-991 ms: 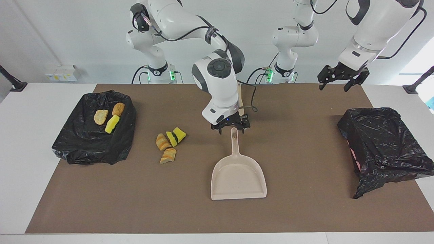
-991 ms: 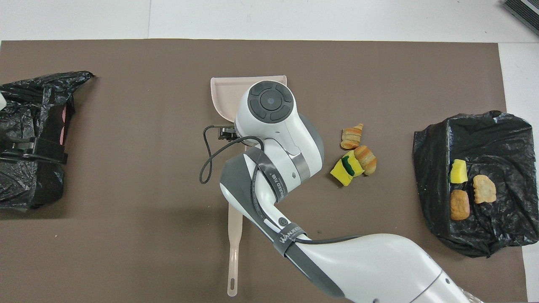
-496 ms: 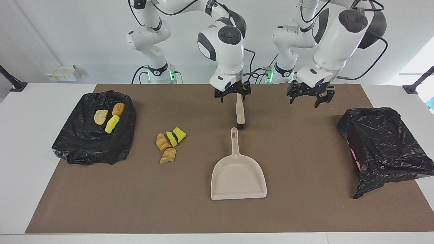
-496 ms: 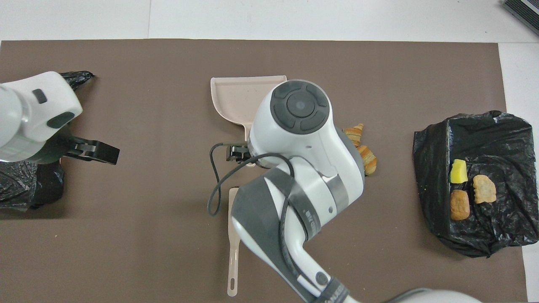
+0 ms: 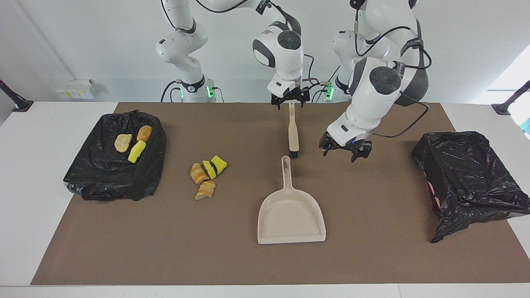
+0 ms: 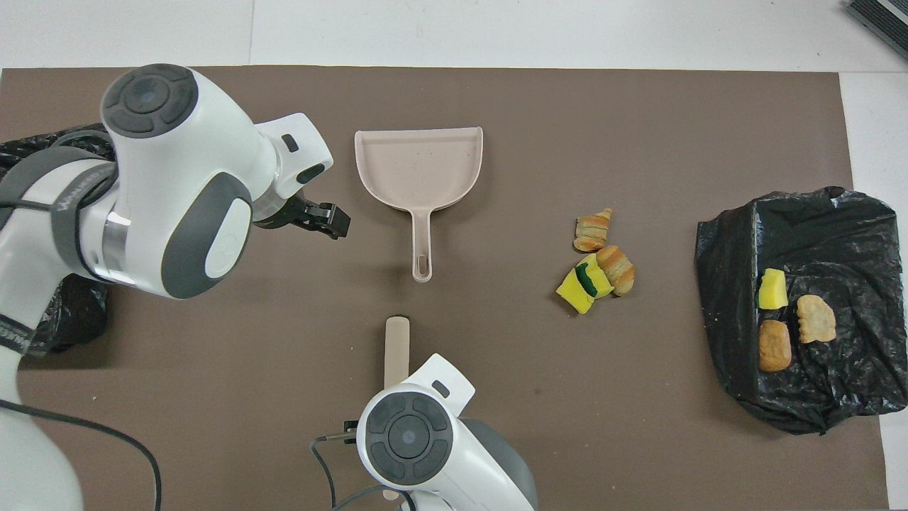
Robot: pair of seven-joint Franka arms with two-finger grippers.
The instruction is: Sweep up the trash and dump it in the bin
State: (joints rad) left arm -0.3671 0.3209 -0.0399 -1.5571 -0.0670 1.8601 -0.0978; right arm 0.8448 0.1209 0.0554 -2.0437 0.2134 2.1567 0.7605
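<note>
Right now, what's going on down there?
Right gripper over brush handle. Left gripper open over the mat beside the dustpan. Food scraps unswept, nothing blocking.

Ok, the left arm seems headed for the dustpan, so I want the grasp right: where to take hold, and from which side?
Probably the handle, from above, jaws straddling its narrow width mid-length. The dustpan lies flat, its handle pointing toward the robots; the brush lies close to the handle's tip. The left gripper hangs over the mat beside it; the right gripper is over the brush.
</note>
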